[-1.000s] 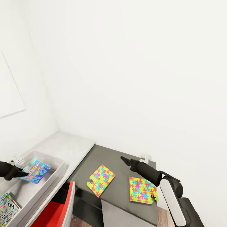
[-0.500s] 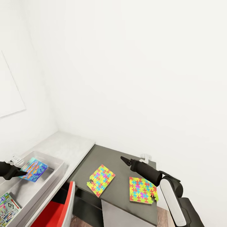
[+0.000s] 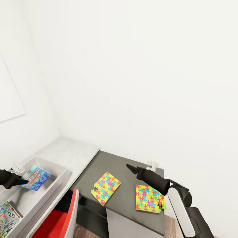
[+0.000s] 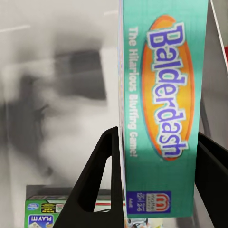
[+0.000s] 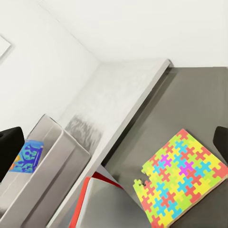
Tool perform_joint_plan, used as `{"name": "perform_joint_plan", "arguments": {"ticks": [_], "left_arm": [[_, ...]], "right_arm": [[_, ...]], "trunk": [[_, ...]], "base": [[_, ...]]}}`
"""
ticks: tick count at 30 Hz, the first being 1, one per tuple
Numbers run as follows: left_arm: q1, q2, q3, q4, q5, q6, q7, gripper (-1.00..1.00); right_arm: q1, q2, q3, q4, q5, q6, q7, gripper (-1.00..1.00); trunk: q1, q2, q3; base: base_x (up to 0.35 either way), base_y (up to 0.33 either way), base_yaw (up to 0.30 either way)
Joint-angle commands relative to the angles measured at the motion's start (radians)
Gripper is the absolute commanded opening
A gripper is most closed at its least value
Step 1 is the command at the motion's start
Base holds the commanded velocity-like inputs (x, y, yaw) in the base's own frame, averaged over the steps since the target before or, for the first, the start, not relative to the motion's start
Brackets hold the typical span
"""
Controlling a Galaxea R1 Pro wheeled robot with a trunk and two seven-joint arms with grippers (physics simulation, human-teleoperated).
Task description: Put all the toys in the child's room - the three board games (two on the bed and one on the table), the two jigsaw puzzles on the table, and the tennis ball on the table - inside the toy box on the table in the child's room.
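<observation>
My left gripper [image 3: 20, 178] is shut on a blue board game [image 3: 35, 177], held tilted over the translucent toy box [image 3: 62, 172] on the pale table [image 3: 71, 150]. In the left wrist view this "Balderdash" box [image 4: 161, 109] stands on edge between the two black fingers [image 4: 97, 183]. A green-blue board game [image 3: 8, 218] lies in the toy box. Two jigsaw puzzles [image 3: 106, 187] [image 3: 149, 197] lie flat on the table's dark lower section. My right gripper [image 3: 131, 169] hovers open above them, holding nothing. The tennis ball and the bed are out of view.
A red chair [image 3: 61, 222] stands tucked against the desk below the toy box. The small white fitting [image 3: 152, 164] over the back of the dark section is part of my right gripper's wrist. White walls close in behind and to the left.
My left gripper has carried the blue board game slightly leftward over the toy box. The right arm and both puzzles have stayed put.
</observation>
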Motion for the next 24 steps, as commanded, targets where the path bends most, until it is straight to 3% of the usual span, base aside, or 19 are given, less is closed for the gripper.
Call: {"name": "perform_joint_plan", "arguments": {"ticks": [1,24], "left_arm": [[-0.001,0.000,0.002,-0.001,-0.007,0.009,-0.008,-1.00],[-0.003,0.002,0.010,0.003,-0.007,0.006,-0.009,-1.00]], "right_arm": [[-0.001,0.000,-0.001,-0.001,0.000,0.005,0.002,1.00],[-0.001,0.000,-0.001,-0.001,0.000,0.006,0.002,1.00]], "trunk": [[0.000,-0.001,-0.003],[0.000,-0.001,-0.040]], "base": [[0.000,0.000,0.000],[0.000,0.000,0.000]]}}
